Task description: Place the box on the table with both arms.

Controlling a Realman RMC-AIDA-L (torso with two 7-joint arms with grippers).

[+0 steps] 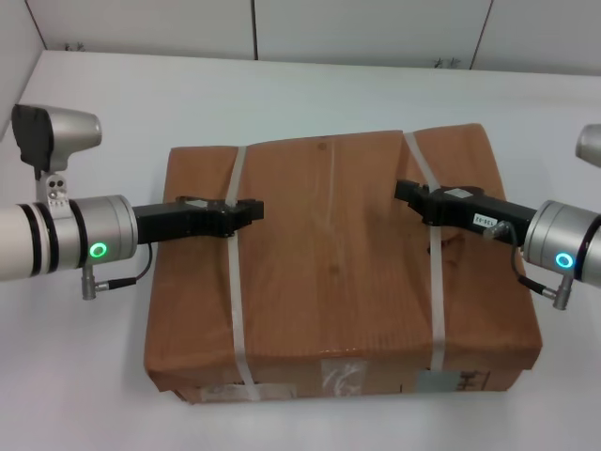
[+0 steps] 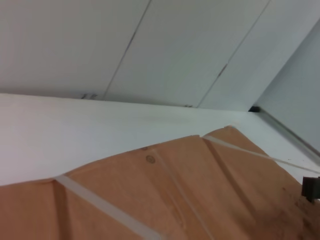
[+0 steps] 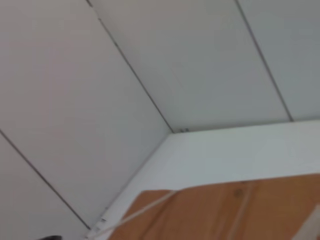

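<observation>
The box (image 1: 329, 272), wrapped in brown paper, lies flat in the middle of the white table (image 1: 282, 94). Two whitish straps bind it, a left strap (image 1: 235, 310) and a right strap (image 1: 436, 301). Tape and labels (image 1: 343, 378) show on its near side. My left gripper (image 1: 249, 212) reaches in from the left and lies across the left strap on the box top. My right gripper (image 1: 406, 194) reaches in from the right and lies across the right strap. The box top also shows in the left wrist view (image 2: 200, 200) and the right wrist view (image 3: 225, 210).
Grey panelled walls (image 1: 376, 28) stand behind the table's far edge. The left wrist view shows the table's back corner (image 2: 252, 109) and the tip of the right gripper (image 2: 311, 189) at the picture's edge. White tabletop surrounds the box.
</observation>
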